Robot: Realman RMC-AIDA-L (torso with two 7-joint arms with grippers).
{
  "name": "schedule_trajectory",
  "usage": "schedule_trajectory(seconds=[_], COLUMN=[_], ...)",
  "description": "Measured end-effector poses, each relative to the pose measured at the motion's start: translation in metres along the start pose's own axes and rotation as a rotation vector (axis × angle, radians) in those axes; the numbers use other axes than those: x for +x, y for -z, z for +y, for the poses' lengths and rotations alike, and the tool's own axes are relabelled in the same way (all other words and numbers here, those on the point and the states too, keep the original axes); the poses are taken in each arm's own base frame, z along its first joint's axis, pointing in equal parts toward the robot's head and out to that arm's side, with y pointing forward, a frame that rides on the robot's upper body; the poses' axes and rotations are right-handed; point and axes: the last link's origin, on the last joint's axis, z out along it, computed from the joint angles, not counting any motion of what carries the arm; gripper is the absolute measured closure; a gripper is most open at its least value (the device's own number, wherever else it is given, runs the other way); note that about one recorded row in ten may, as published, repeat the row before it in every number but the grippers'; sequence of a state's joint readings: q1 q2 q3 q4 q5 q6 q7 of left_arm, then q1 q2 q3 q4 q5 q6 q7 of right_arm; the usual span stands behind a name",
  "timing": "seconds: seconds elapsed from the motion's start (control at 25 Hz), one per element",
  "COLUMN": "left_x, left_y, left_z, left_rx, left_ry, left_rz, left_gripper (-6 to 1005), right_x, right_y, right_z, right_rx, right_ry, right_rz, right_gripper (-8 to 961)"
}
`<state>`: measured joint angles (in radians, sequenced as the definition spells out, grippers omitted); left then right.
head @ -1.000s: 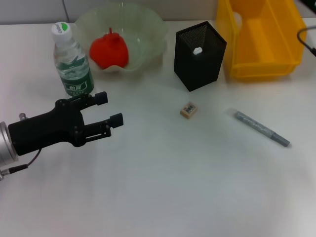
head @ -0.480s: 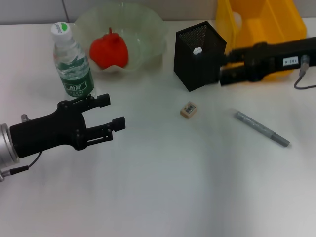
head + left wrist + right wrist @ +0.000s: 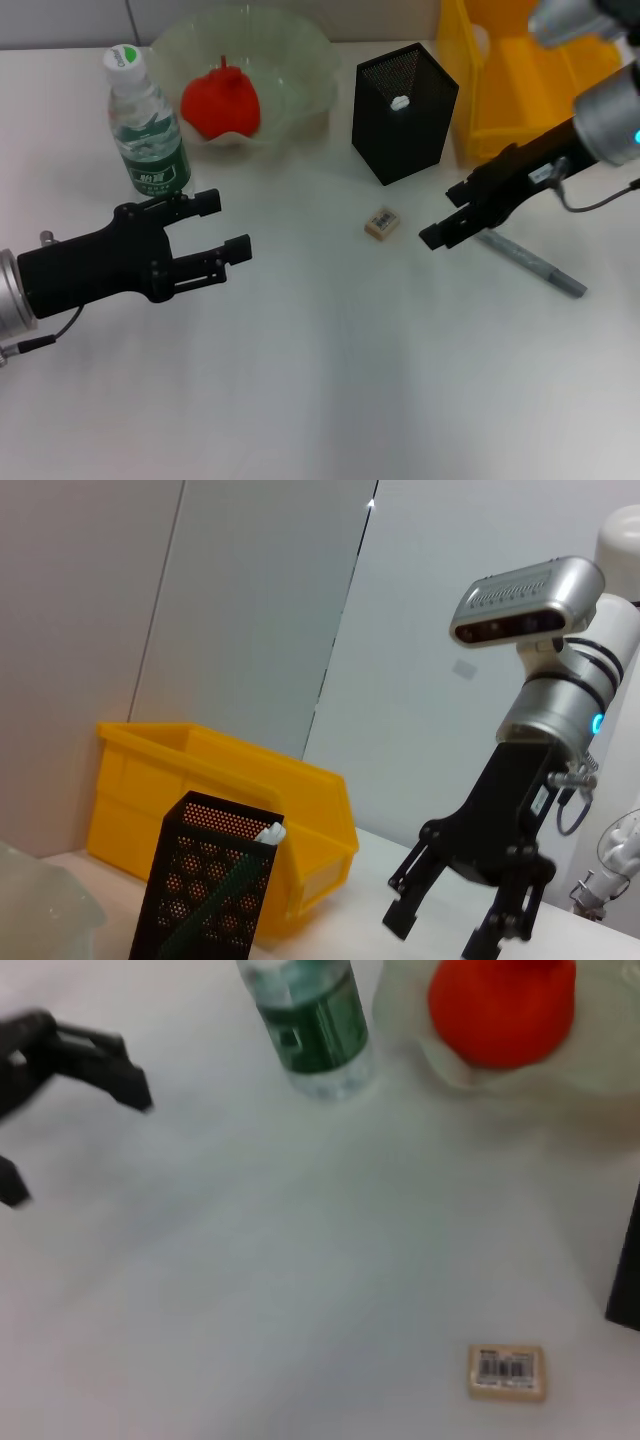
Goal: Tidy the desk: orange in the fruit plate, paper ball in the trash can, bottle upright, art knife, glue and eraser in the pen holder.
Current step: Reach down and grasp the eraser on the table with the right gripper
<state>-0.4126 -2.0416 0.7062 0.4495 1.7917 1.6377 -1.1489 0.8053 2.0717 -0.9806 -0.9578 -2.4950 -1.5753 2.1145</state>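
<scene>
White bench point(image 3: 330, 380), grey wall at far edge. Head view: left gripper point(image 3: 228, 228) hangs idle at near left, jaws spread, holding nothing. Bottle point(image 3: 147, 125) already upright at far left; orange point(image 3: 221, 103) sits in the fruit plate point(image 3: 300, 60). Pen holder point(image 3: 404, 113) stands far centre with something white inside, probably the glue; yellow trash can point(image 3: 530, 90) far right. Eraser point(image 3: 383, 223) lies flat on bench, just near of the pen holder. Art knife point(image 3: 545, 268) lies on bench at right. Right gripper point(image 3: 447, 213) hangs between eraser and art knife, jaws spread, empty. Step in hand looks like going for the eraser; next move needs lining up over it, dropping, closing.

Left wrist view: grey wall panels behind, right gripper point(image 3: 440, 928) jaws spread above the bench, pen holder point(image 3: 205, 885) before trash can point(image 3: 230, 790).

Right wrist view: bare white bench point(image 3: 250, 1290), eraser point(image 3: 508, 1372) label up, bottle point(image 3: 315, 1025) and orange point(image 3: 500, 1005) beyond, left gripper point(image 3: 60, 1090) at edge.
</scene>
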Motion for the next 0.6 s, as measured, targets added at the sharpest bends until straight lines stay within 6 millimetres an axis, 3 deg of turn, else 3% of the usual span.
schedule_trajectory(seconds=[0.44,0.6], left_x=[0.0,0.0], left_y=[0.0,0.0], left_z=[-0.001,-0.001], left_rx=[0.008,0.008], left_ry=[0.002,0.005], left_rz=[0.003,0.004], left_gripper=[201,201], right_x=[-0.012,-0.016], right_y=[-0.046,-0.053], right_z=[0.004,0.006], right_rx=[0.09,0.103], right_ry=[0.097,0.12], right_rz=[0.015,0.005], right_gripper=[137,136])
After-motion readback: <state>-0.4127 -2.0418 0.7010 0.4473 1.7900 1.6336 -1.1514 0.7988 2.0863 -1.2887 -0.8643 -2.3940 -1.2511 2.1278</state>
